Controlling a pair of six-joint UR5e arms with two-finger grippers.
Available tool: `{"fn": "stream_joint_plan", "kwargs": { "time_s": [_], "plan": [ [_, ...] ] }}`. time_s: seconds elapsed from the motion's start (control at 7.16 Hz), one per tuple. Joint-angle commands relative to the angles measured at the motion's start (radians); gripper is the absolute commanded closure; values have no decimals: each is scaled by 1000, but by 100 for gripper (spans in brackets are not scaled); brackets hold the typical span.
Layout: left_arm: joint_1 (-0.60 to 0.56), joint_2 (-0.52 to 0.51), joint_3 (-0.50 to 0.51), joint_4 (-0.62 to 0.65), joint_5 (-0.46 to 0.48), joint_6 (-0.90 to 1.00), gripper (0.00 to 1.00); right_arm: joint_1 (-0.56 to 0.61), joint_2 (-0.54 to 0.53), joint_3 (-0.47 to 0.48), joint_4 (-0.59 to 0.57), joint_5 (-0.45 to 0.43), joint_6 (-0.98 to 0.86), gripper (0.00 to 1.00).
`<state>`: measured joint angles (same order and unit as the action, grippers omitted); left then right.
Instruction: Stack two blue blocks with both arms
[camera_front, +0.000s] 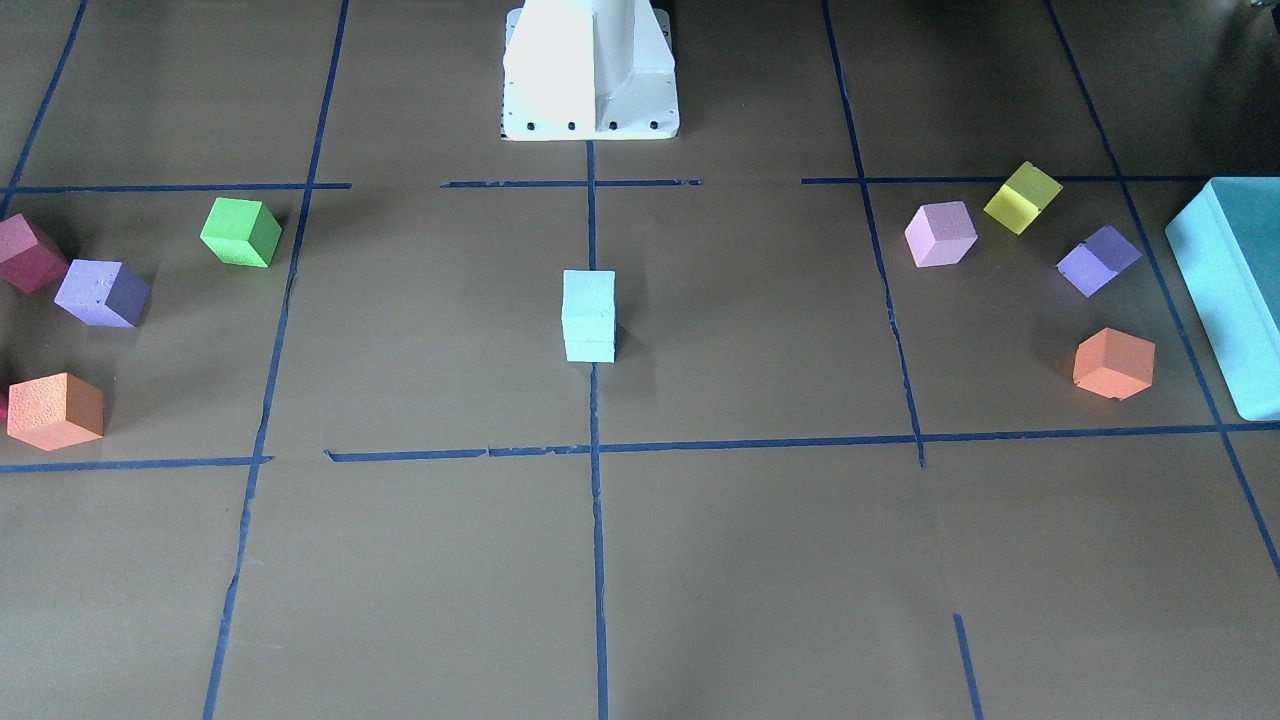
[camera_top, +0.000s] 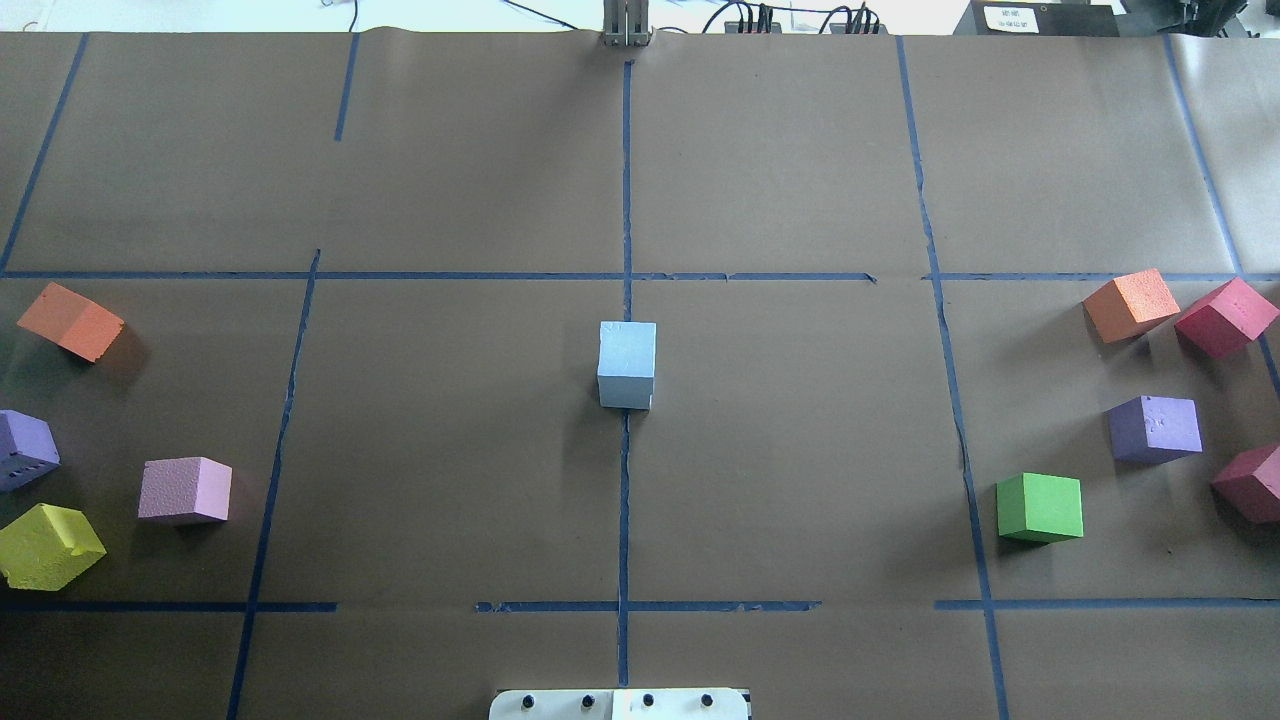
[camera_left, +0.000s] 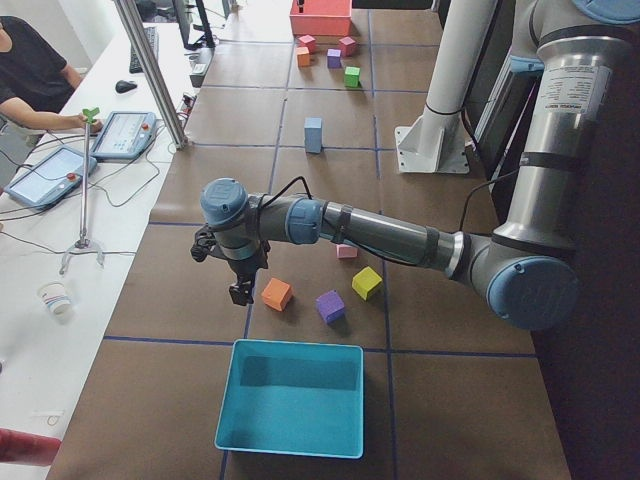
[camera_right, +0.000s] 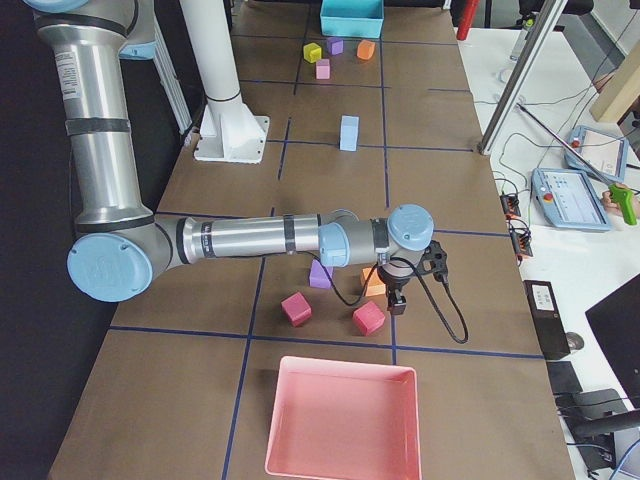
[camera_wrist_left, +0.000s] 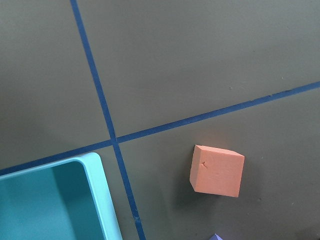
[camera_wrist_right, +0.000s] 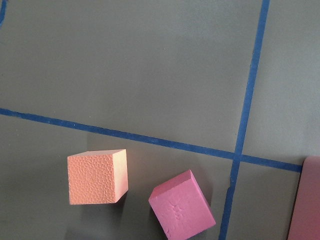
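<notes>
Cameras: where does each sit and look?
Front-facing: across the table, facing the robot's white base pedestal.
Overhead: behind the robot, looking down; pedestal edge shows.
Exterior left: table's left end; left arm near.
Exterior right: right end; right arm near.
Left wrist: down on an orange foam cube; no body.
Right wrist: down on a pink foam cube; no body.
Shared: front-facing and overhead both show stacked pale blue foam cubes.

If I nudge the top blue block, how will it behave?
The top blue block looks matte and foam-like, so probably light and grippy rather than slippery. It only rests on the lower blue block, so a push may well topple it.
</notes>
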<state>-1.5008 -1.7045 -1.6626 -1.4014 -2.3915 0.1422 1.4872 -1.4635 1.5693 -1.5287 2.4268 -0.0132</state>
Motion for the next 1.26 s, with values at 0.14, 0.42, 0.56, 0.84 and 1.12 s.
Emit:
{"fn": "stream_joint_plan", "kwargs": {
  "time_s": [0.14,0.42,0.56,0.84,1.12],
  "plan": [
    [1,23,0,-4,5,-7,0,-27,6,-9,4,-21,10,0],
    [1,26,10,-1,3,-9,0,-25,3,0,5,-40,12,0],
    [-2,32,9,-5,2,-7,0,-25,5,0,4,-60,12,0],
    [-1,68,-6,-27,0,2,0,-25,5,0,5,-61,12,0],
    [-4,106,-22,-83,3,0,0,-25,5,1,5,-61,13,0]
  ]
}}
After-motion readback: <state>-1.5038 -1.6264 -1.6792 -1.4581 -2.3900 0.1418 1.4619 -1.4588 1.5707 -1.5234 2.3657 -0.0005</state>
